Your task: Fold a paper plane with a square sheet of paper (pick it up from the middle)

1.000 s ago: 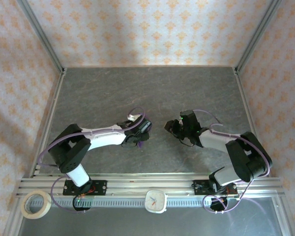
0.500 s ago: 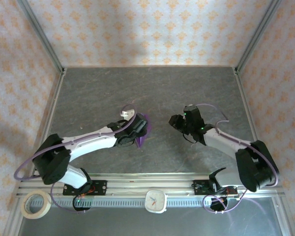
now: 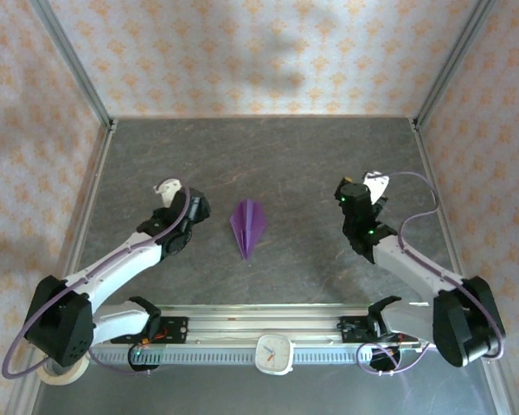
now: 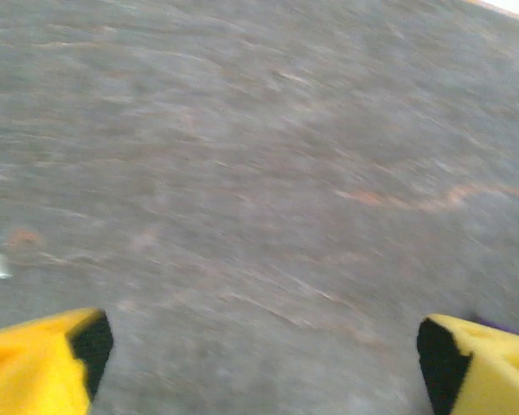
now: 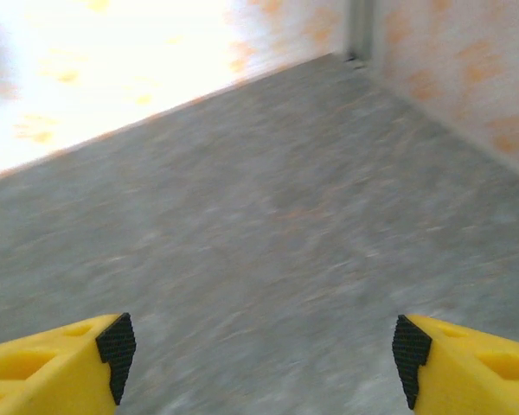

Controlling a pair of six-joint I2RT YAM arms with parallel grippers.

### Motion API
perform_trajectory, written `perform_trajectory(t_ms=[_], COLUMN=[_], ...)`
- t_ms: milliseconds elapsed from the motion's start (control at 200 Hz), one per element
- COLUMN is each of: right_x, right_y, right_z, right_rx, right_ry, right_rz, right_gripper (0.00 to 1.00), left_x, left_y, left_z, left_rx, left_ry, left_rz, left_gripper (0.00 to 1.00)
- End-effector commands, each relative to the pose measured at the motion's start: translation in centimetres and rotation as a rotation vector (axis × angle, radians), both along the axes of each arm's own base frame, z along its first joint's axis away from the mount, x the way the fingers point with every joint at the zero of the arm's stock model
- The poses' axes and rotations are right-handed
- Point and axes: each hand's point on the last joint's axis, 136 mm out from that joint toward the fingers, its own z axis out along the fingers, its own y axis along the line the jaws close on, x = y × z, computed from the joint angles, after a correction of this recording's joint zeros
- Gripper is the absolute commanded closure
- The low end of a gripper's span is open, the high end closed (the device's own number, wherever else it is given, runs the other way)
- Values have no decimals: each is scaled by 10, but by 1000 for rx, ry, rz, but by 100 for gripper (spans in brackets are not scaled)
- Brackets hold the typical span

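Observation:
The square sheet of paper lies folded as a purple paper plane, flat on the grey table with its sharp tip toward the near edge. My left gripper is to its left, apart from it. In the left wrist view that gripper is open over bare table, with a thin purple edge behind one finger. My right gripper is to the right of the plane, also apart. In the right wrist view it stands open with nothing between its yellow fingers.
A roll of tape and a small white clock sit by the aluminium rail at the near edge. Patterned walls with metal posts enclose the table on three sides.
Both grippers opened and drew apart sideways, left going left and right going right. The plane, held at the left gripper before, now lies free on the table between them.

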Motion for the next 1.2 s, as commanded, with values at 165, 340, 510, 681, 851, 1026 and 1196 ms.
perform_trajectory(t_ms=[165, 340, 510, 681, 851, 1026, 1196], right_x=[19, 33, 18, 23, 21, 20, 20], right_y=[-41, -40, -38, -47, -50, -49, -49], right_z=[-21, -26, -33, -38, -37, -37, -37], right_rx=[-140, -92, -30, -25, -24, -23, -25], right_ry=[-115, -189, -291, -252, -262, -260, -259], right_rz=[-32, 84, 205, 146, 126, 128, 128], right_gripper=[19, 18, 17, 10, 0, 0, 0], left_x=[19, 35, 32, 46, 37, 39, 40], left_y=[100, 105, 102, 83, 84, 90, 88], left_z=[14, 13, 21, 3, -6, -6, -7], left_rx=[188, 232, 295, 312, 298, 293, 296], left_ry=[-137, -216, -418, -426, -459, -455, -449], left_rz=[213, 155, 114, -24, -30, -1, -12], left_gripper=[1, 1, 1, 1, 1, 1, 1])
